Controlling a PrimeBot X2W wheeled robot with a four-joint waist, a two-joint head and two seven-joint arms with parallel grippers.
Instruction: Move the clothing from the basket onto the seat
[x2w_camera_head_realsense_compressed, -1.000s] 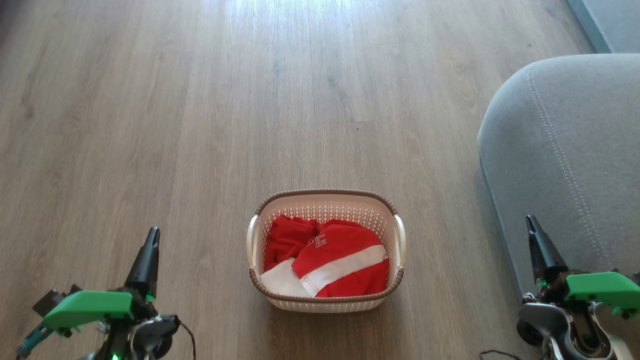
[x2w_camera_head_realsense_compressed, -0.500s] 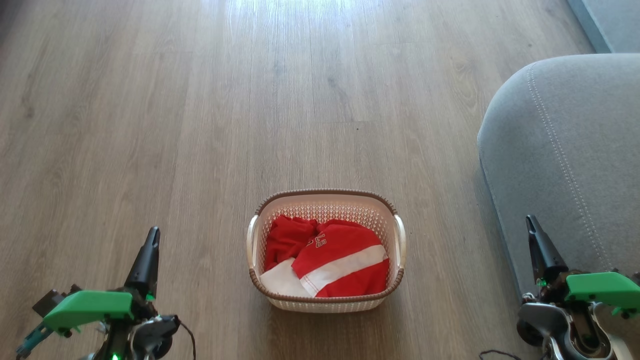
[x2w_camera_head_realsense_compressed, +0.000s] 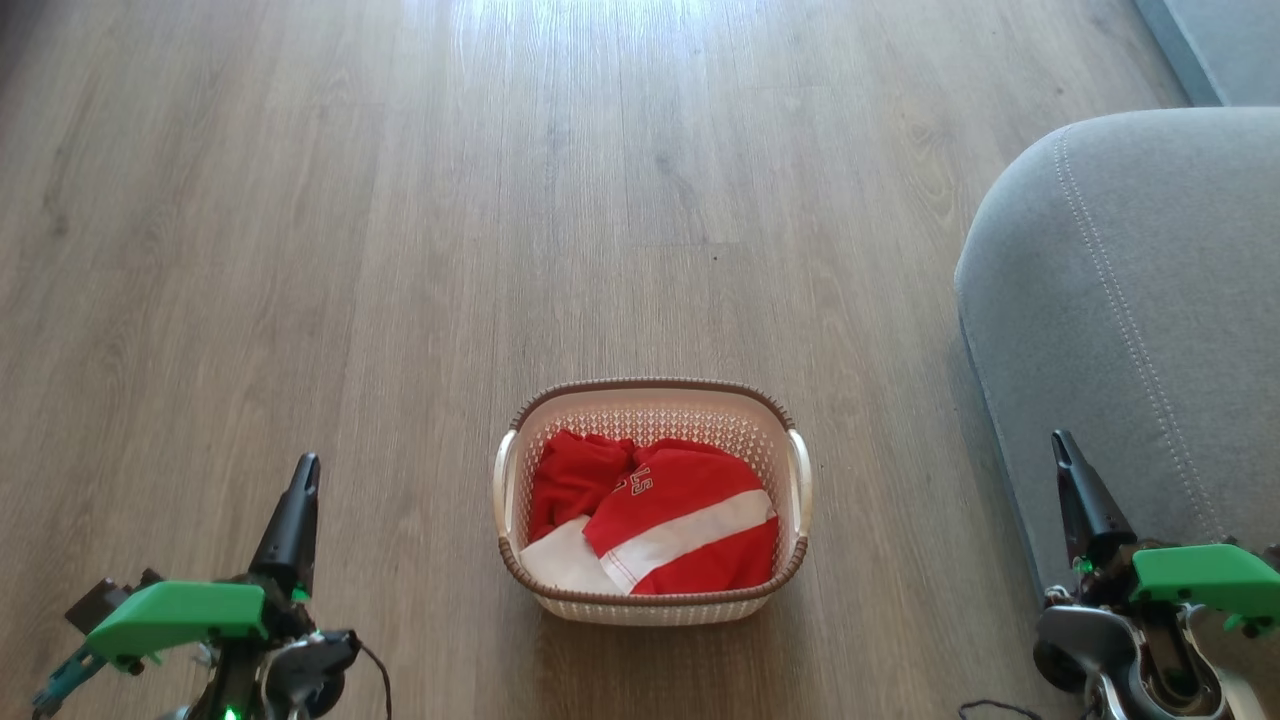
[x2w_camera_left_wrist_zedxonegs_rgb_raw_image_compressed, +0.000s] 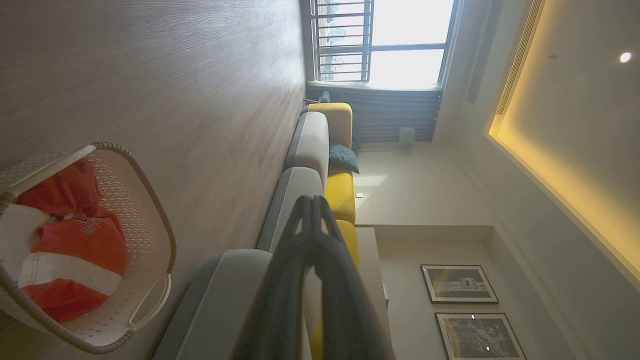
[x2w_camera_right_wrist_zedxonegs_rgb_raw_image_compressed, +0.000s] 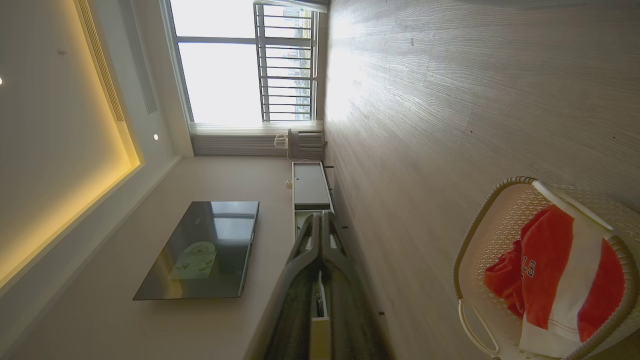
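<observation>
The cream perforated basket (x2w_camera_head_realsense_compressed: 651, 400) with a brown braided rim stands on the wood floor at centre front. Inside lies the clothing: a red garment with white bands and lettering (x2w_camera_head_realsense_compressed: 690, 520) over a plain white piece (x2w_camera_head_realsense_compressed: 560, 562). The basket (x2w_camera_left_wrist_zedxonegs_rgb_raw_image_compressed: 150, 220) and red garment (x2w_camera_left_wrist_zedxonegs_rgb_raw_image_compressed: 70, 245) appear at the left wrist view's lower left, and the basket (x2w_camera_right_wrist_zedxonegs_rgb_raw_image_compressed: 495, 220) and red garment (x2w_camera_right_wrist_zedxonegs_rgb_raw_image_compressed: 550, 260) at the right wrist view's lower right. The grey seat (x2w_camera_head_realsense_compressed: 1150, 300) fills the right side. My left gripper (x2w_camera_head_realsense_compressed: 305, 465) is shut, left of the basket. My right gripper (x2w_camera_head_realsense_compressed: 1060, 440) is shut, beside the seat's edge.
Wood floor (x2w_camera_head_realsense_compressed: 500, 200) stretches wide ahead and to the left. A long grey and yellow sofa (x2w_camera_left_wrist_zedxonegs_rgb_raw_image_compressed: 320, 165) runs toward a window. A dark screen (x2w_camera_right_wrist_zedxonegs_rgb_raw_image_compressed: 200, 250) and a low cabinet (x2w_camera_right_wrist_zedxonegs_rgb_raw_image_compressed: 310, 185) stand against the opposite wall.
</observation>
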